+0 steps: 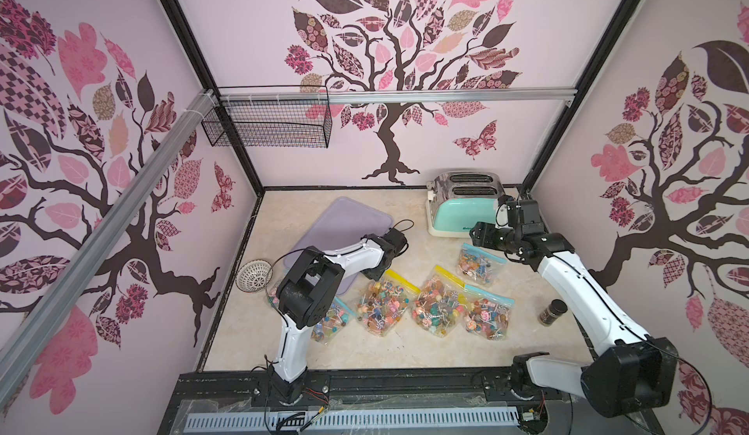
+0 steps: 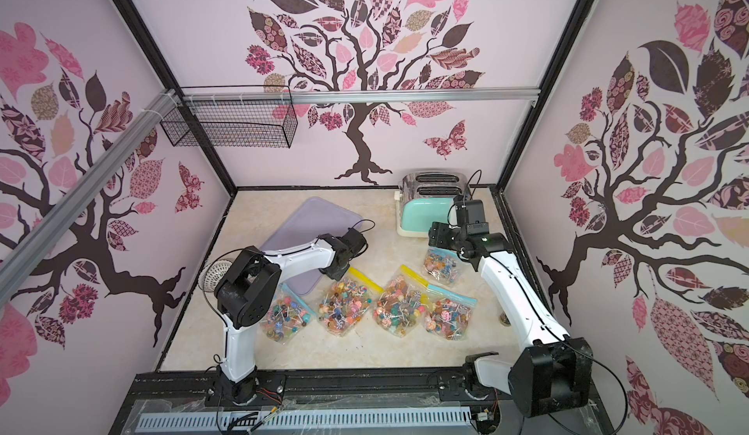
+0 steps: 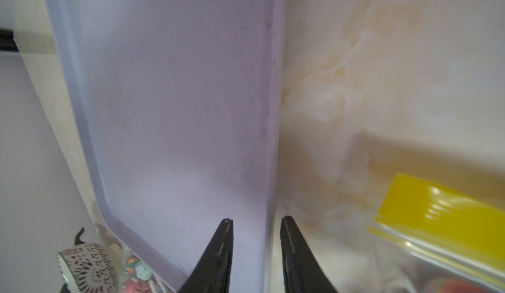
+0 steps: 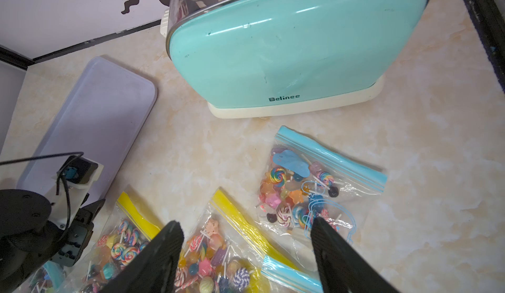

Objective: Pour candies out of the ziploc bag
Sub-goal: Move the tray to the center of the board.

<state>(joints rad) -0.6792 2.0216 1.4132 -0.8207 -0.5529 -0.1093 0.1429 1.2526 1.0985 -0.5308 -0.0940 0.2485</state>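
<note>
On the marble counter [image 1: 385, 348], nearer and right of a lavender tray [image 1: 336, 226], lie six ziploc bags [image 1: 435, 303] of candies [image 4: 278, 176]. A pinch at the wrong end could tip sweets onto the counter instead of the tray, or slick film could slip free. The left jaws, partly open, hover astride the tray's near-right rim, empty. The right jaws hang wide open over the far-right blue-zipped bag [image 4: 300, 185], holding nothing.
</note>
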